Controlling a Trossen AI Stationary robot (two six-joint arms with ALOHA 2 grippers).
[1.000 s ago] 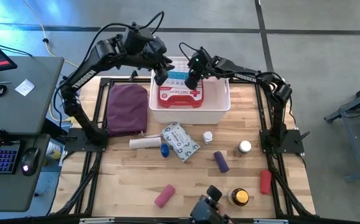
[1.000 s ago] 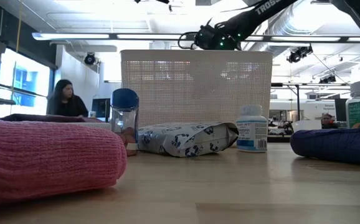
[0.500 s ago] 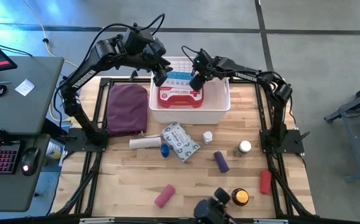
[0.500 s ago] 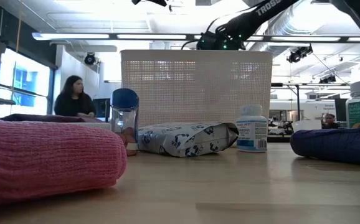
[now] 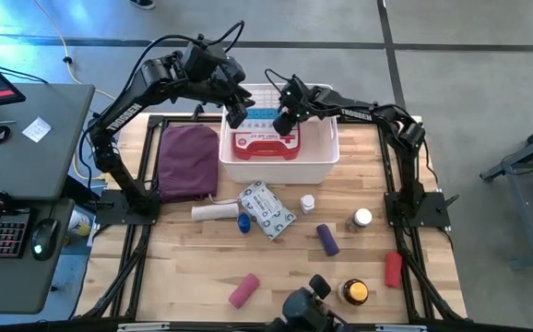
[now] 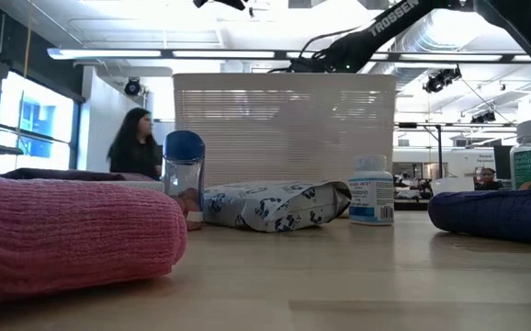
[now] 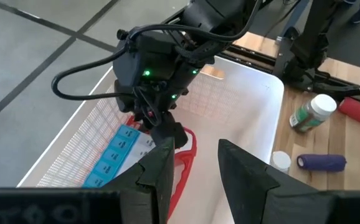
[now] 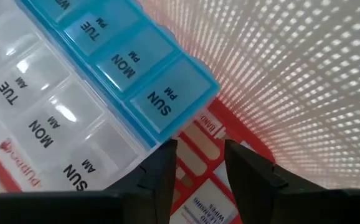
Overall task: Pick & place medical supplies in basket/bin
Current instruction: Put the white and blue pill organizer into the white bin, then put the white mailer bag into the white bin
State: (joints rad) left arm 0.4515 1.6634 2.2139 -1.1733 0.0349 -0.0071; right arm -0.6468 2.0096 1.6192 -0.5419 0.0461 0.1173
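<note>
The white slotted bin (image 5: 279, 171) sits at the far middle of the surface, holding a red first-aid case (image 5: 268, 145) lying flat and a blue-and-white pill organizer (image 8: 99, 74) leaning against its far wall. In front lie a wipes packet (image 5: 267, 209), small bottles (image 5: 308, 202), and pink (image 5: 243, 290), purple (image 5: 327, 239) and red (image 5: 393, 267) rolls.

Wooden table (image 5: 183, 263) carries tub (image 5: 280, 170), pouch (image 5: 188, 161), supplies (image 5: 267, 210).

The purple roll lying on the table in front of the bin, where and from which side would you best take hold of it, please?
Probably across the middle of the purple roll, coming straight down from above. It lies flat on its side on the table, a short cylinder with bare wood on both long sides, so the fingers could straddle its narrow width. The small white bottle and the white-capped jar stand apart from it.
</note>
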